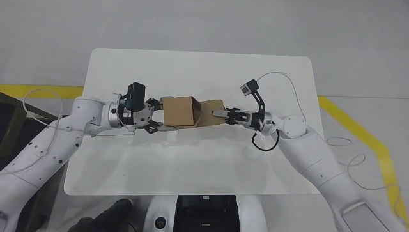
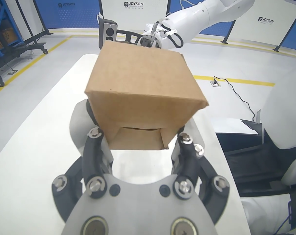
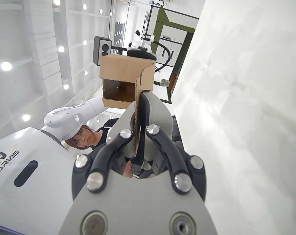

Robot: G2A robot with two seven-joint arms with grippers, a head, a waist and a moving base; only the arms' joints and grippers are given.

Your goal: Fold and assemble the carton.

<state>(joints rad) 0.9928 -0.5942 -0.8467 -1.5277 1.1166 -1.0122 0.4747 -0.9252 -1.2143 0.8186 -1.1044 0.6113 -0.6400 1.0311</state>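
Two tools at carton (image 2: 143,84): right tool (image 3: 140,103) pinches flap (image 3: 137,86), left tool (image 2: 139,135) closing around body.

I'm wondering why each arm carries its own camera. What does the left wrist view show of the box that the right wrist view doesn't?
Left wrist view: the closed brown top of the carton, with the left gripper closing around its near end, over the white table.

Right wrist view: the carton's hollow inside, seen through its open end, and the right gripper pinching a flap edge-on.

Both: the same carton between the two arms, with the other arm behind it.
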